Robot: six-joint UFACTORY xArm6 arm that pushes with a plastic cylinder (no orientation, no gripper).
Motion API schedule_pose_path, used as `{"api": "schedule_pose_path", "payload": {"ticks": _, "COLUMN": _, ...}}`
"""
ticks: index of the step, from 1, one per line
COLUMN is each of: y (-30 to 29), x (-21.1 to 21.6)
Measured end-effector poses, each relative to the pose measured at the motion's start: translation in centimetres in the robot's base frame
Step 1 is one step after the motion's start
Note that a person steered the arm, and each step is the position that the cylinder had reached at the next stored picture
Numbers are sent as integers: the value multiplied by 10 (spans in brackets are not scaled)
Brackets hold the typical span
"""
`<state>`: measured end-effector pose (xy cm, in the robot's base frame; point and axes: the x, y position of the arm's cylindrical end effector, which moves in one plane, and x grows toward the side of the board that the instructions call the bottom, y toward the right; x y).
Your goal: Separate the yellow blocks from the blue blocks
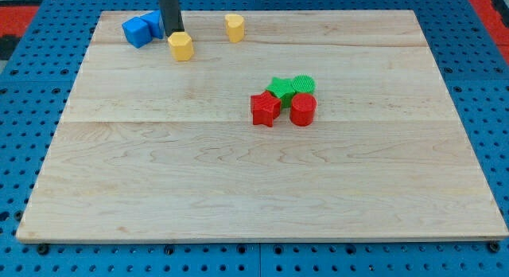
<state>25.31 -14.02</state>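
Note:
Two blue blocks sit touching at the view's top left: a blue cube [136, 32] and a second blue block [153, 24] behind it, partly hidden by the rod. A yellow hexagonal block [181, 46] lies just right of them. A second yellow block [234, 28], a rounded one, lies farther right near the top edge. My tip [173, 33] stands between the blue blocks and the yellow hexagonal block, touching or nearly touching the yellow block's upper left side.
A red star-shaped block [266, 109], a red cylinder [303, 110], a green star-shaped block [280, 89] and a green cylinder [304, 85] cluster near the board's middle. The wooden board [238, 189] lies on a blue pegboard.

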Motion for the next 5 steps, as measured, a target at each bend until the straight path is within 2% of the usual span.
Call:
{"api": "schedule_pose_path", "payload": {"ticks": 2, "y": -24, "x": 12}}
{"api": "schedule_pose_path", "payload": {"ticks": 3, "y": -15, "x": 25}}
{"api": "schedule_pose_path", "payload": {"ticks": 4, "y": 51, "x": 25}}
{"api": "schedule_pose_path", "payload": {"ticks": 5, "y": 49, "x": 38}}
